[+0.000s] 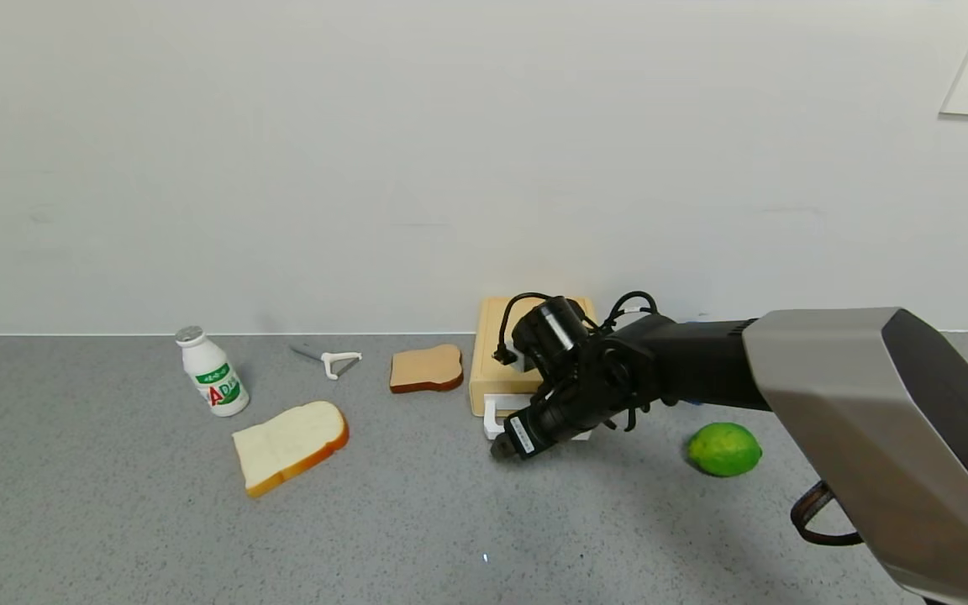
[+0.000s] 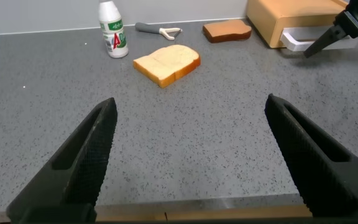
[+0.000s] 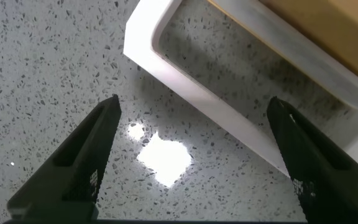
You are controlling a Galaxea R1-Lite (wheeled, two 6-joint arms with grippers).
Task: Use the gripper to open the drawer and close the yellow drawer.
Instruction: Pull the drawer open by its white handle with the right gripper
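My right claw (image 1: 502, 448) hangs released just in front of the drawer (image 1: 497, 386), which sits at the back of the worktop (image 1: 450, 521) against the wall, its white handle (image 3: 185, 93) facing me, already between my fingers. Risk, in my judgement: closing short of the loop and grasping nothing, or nudging the light box instead of sliding the tray. The lime (image 1: 724, 449) and bread slice (image 1: 427, 368) lie beside the box, clear of the path. My left claw (image 2: 191, 155) idles, released, well apart.

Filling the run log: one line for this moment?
right gripper: open, at drawer handle, not gripping | drawer: looks closed | left gripper: open, idle over counter
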